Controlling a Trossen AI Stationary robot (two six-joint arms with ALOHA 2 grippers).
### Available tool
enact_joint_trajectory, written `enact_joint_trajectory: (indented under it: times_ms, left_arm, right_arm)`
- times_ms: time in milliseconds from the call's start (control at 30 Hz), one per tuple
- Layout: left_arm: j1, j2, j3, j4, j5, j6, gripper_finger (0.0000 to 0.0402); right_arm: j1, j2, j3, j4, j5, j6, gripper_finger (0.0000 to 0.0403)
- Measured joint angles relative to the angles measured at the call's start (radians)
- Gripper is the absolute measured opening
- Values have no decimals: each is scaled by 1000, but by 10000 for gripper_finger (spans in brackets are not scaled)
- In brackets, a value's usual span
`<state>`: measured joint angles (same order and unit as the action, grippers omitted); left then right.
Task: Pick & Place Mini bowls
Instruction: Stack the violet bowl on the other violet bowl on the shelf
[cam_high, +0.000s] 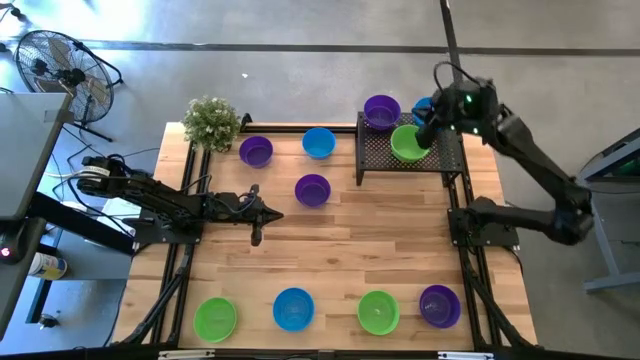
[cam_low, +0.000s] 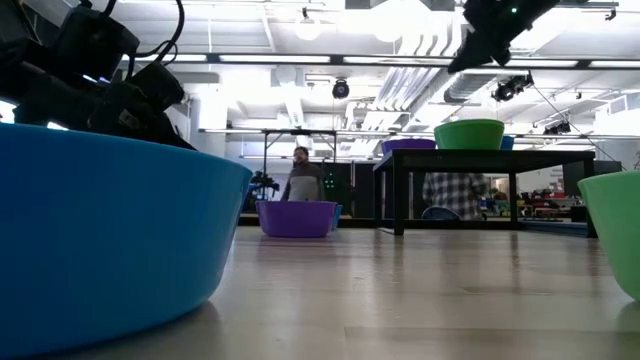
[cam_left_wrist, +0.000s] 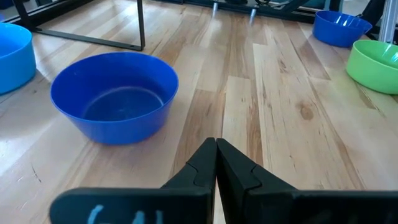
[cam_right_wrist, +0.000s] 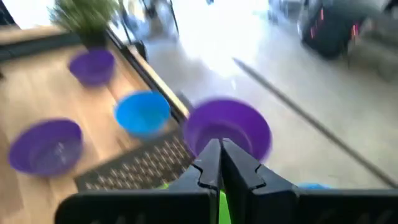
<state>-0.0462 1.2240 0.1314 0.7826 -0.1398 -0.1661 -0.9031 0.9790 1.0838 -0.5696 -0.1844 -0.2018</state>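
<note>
Apparently empty, the closed right gripper (cam_high: 425, 136) hangs above the green bowl (cam_high: 405, 144).

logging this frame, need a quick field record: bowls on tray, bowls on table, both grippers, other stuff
tray: black wire-mesh tray at the table's far right
bowls on tray: purple bowl, green bowl, and a blue bowl mostly hidden by the arm
bowls on table: three mid-table near the far edge, four along the near edge
right gripper: shut, over the green bowl on the tray
left gripper: shut, empty, mid-table left
other: potted plant at far left corner
</note>
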Motion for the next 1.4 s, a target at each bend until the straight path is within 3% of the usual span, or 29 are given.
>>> enact_joint_trajectory:
  times_ms: [300,533,733,933,1400]
  left_arm:
    - [0,0,14,-17,1,3,5]
    - [0,0,109,-167,45,75,5]
    - [0,0,228,-380,48,115,5]
    - [0,-1,346,-614,44,117,5]
    - [0,23,419,-617,-51,94,5]
  right_arm:
    - [117,-272,-336,444,-9,77,3]
    - [233,-409,-511,659,-15,94,3]
    - [312,-456,-555,680,-12,88,2]
    - [379,-455,-558,672,61,47,1]
    - [490,-414,-558,672,153,10,1]
